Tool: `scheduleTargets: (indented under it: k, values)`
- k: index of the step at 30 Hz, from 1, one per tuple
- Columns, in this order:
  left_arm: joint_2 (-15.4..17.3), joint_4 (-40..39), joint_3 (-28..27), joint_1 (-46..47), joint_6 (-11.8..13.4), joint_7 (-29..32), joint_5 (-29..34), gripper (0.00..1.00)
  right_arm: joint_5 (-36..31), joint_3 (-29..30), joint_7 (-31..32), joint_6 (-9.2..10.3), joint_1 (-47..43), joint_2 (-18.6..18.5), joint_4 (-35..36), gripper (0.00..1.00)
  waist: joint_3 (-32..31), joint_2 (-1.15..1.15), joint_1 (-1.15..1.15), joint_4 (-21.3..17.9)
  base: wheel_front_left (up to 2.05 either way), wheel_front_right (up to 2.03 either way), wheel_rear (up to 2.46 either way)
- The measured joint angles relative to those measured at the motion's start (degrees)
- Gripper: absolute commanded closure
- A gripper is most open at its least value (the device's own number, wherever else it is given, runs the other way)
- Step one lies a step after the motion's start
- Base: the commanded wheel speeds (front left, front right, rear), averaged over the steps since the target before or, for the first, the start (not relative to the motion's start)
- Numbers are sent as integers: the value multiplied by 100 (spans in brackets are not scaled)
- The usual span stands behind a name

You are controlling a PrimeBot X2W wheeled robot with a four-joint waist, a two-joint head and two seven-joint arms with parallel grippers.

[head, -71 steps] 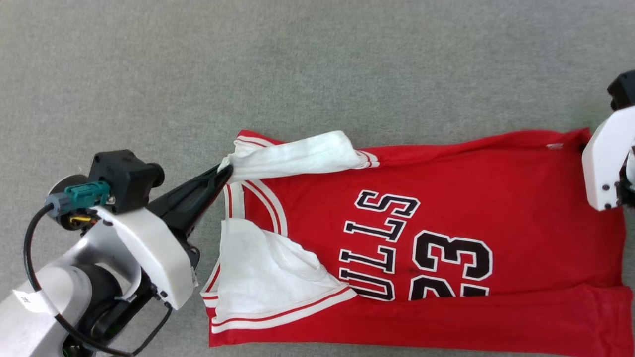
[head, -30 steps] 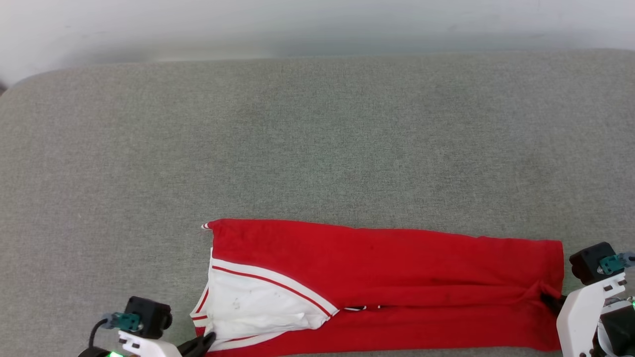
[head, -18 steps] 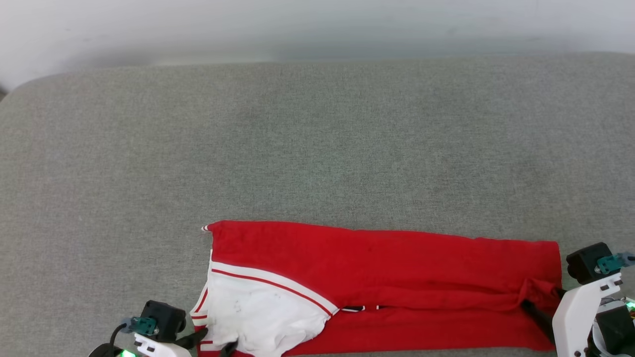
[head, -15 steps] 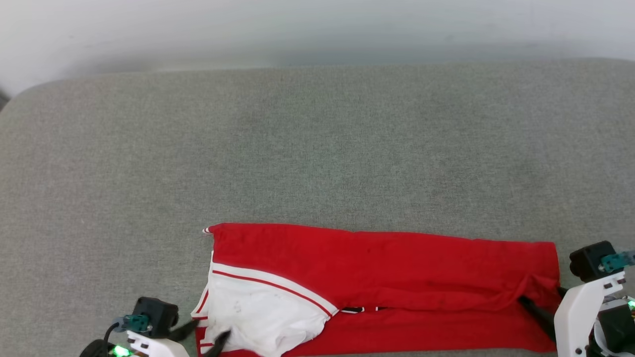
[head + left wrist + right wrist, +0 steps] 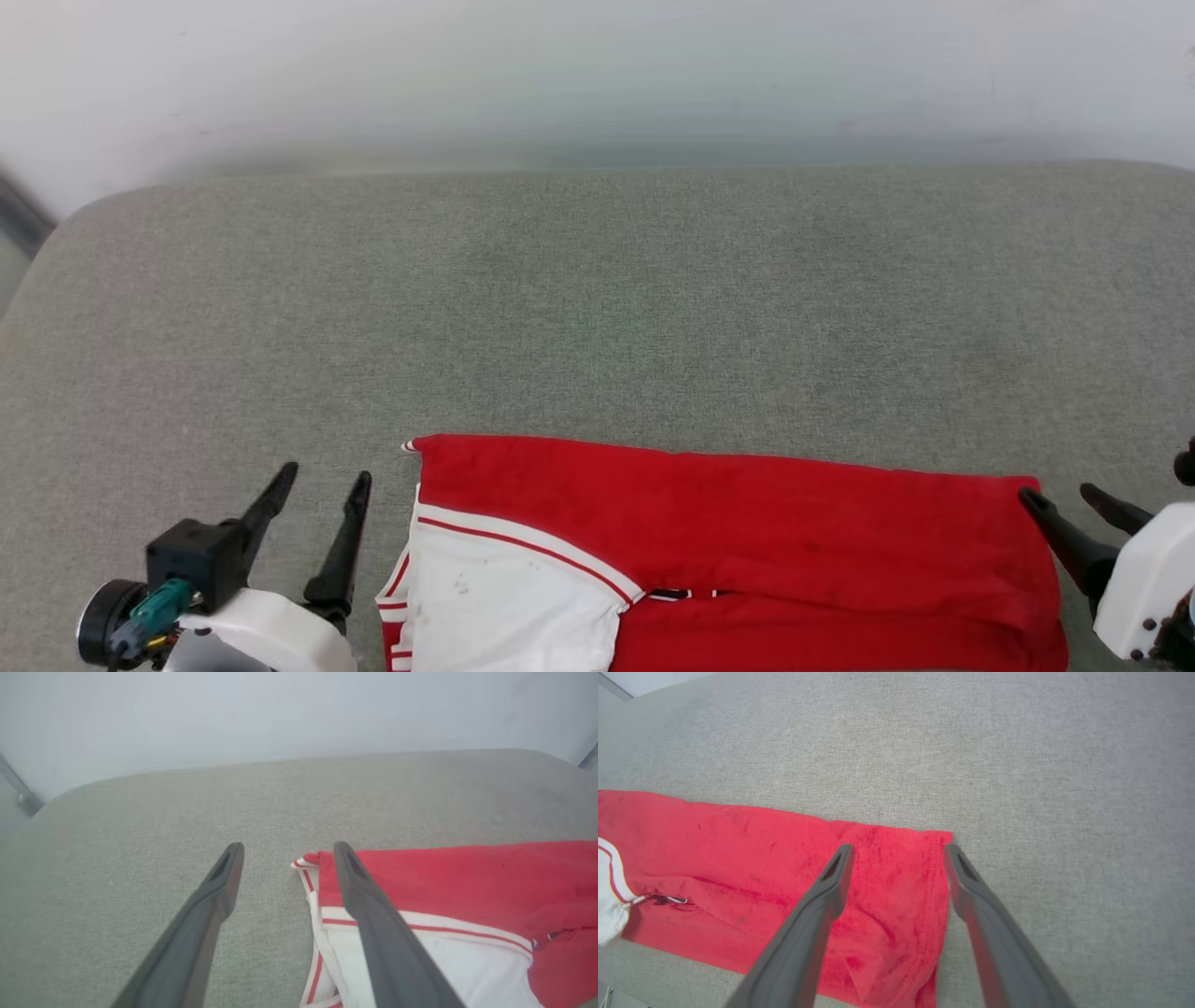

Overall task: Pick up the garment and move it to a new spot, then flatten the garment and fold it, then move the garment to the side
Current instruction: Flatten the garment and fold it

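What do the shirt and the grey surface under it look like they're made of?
The shirt looks like soft knit, likely cotton: matte, limp, softly creased, with a stitched hem. The surface looks like grey woven upholstery fabric, matte: fine speckled weave, rounded padded-looking edge.

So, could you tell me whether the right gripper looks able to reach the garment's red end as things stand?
Probably yes: the right gripper hangs open at the garment, with nothing between them.
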State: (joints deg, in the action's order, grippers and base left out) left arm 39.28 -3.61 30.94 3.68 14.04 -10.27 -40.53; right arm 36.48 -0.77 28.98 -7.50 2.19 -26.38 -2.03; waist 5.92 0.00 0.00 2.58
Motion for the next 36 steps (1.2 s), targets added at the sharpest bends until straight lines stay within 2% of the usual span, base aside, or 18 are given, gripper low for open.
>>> scheduleTargets:
  k: [5, 8, 10, 15, 18, 21, 29, 36]
  values:
    - [-461, 69, -506, -169, 88, -457, 118, 0, -182, 563, 80, 0, -324, 445, 190, 0, -20, 0, 0, 35, 0, 0, 0]
    - [-891, -163, -1091, -264, 74, -464, 626, 0, -259, 875, 88, 0, -538, 739, 282, 0, -21, 0, 0, 76, 0, 0, 0]
    - [-1155, -290, -1424, -394, 47, -465, 1183, 0, -278, 1054, 107, 0, -681, 910, 335, 0, -25, 0, 0, 97, 0, 0, 0]
    - [-1938, -603, -2078, -740, -322, -465, 2048, 0, -423, 1444, 177, 0, -839, 1255, 327, 0, -14, 0, 0, 114, 0, 0, 0]
    - [-2120, -601, -2251, -928, -665, -472, 2521, 0, -517, 1666, 186, 0, -853, 1412, 256, 0, 9, 0, 0, 138, 0, 0, 0]
    - [-2387, -625, -2457, -1026, -889, -472, 2724, 0, -542, 1778, 258, 0, -836, 1529, 192, 0, 63, 0, 0, 167, 0, 0, 0]
    - [-2776, -506, -2774, -973, -1457, -472, 3153, 0, -688, 1883, 437, 0, -609, 1580, -196, 0, 331, 0, 0, 305, 0, 0, 0]
    - [-3004, -415, -2973, -820, -1769, -472, 3345, 0, -624, 1917, 520, 0, -444, 1644, -589, 0, 585, 0, 0, 455, 0, 0, 0]
